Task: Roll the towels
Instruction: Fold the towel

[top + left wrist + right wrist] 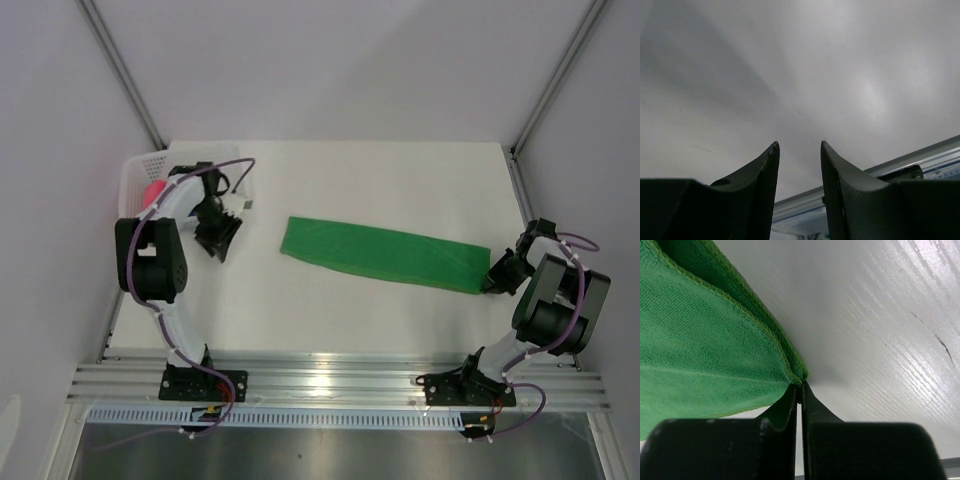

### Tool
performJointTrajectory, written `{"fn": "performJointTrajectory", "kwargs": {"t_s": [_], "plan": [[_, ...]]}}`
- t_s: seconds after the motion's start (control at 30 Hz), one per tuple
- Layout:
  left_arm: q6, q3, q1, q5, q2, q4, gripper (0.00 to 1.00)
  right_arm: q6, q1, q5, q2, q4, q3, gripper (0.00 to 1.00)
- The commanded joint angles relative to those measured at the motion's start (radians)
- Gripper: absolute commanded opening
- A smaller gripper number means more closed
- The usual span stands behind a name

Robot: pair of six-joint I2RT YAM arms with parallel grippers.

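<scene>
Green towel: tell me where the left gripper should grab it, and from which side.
Probably the free left short edge of the green towel, near a corner, coming low from the left. It lies flat as a long folded strip; the right gripper is shut on its right-end corner, and the left end lies nearest the open left gripper.

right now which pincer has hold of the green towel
The right pincer, shut on the green towel at its end corner. The left pincer hangs open and empty by the basket.
</scene>
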State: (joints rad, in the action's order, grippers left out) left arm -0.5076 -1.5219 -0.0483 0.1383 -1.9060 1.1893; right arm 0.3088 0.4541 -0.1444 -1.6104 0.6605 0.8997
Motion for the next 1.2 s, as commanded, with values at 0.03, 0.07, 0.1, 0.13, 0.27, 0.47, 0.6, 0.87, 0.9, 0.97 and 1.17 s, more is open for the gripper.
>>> {"fn": "performJointTrajectory", "kwargs": {"t_s": [0.03, 0.07, 0.1, 0.13, 0.27, 0.47, 0.6, 0.87, 0.9, 0.97, 1.17], "plan": [[-0.014, 0.052, 0.18, -0.107, 0.053, -0.054, 0.41, -0.017, 0.012, 0.045, 0.027, -0.025, 0.001, 0.0], [-0.012, 0.042, 0.204, -0.12, 0.048, -0.063, 0.41, -0.016, 0.012, 0.042, 0.026, -0.027, 0.002, 0.0], [-0.014, 0.034, 0.249, -0.129, 0.039, -0.083, 0.41, -0.016, 0.012, 0.042, 0.023, -0.025, 0.002, 0.0], [-0.014, 0.013, 0.269, -0.132, 0.032, -0.094, 0.42, -0.016, 0.012, 0.042, 0.021, -0.025, 0.002, 0.0], [-0.019, -0.038, 0.34, -0.218, -0.036, -0.157, 0.45, -0.017, 0.012, 0.046, 0.024, -0.027, 0.005, 0.0], [-0.037, -0.156, 0.38, -0.327, -0.139, -0.227, 0.45, -0.019, 0.012, 0.068, 0.023, -0.027, 0.005, 0.0], [-0.035, -0.196, 0.384, -0.348, -0.185, -0.253, 0.45, -0.023, 0.012, 0.078, 0.03, -0.022, 0.007, 0.0], [-0.022, -0.161, 0.384, -0.284, -0.15, -0.231, 0.44, -0.03, 0.011, 0.106, 0.05, -0.03, 0.016, 0.0], [-0.019, -0.158, 0.384, -0.273, -0.145, -0.221, 0.44, -0.03, 0.012, 0.106, 0.041, -0.027, 0.019, 0.0], [-0.009, -0.146, 0.384, -0.223, -0.116, -0.188, 0.43, -0.03, 0.012, 0.111, 0.026, -0.024, 0.031, 0.0], [-0.002, 0.002, 0.32, -0.125, 0.079, -0.165, 0.42, -0.04, 0.012, 0.137, 0.02, -0.012, 0.047, 0.0]]}}
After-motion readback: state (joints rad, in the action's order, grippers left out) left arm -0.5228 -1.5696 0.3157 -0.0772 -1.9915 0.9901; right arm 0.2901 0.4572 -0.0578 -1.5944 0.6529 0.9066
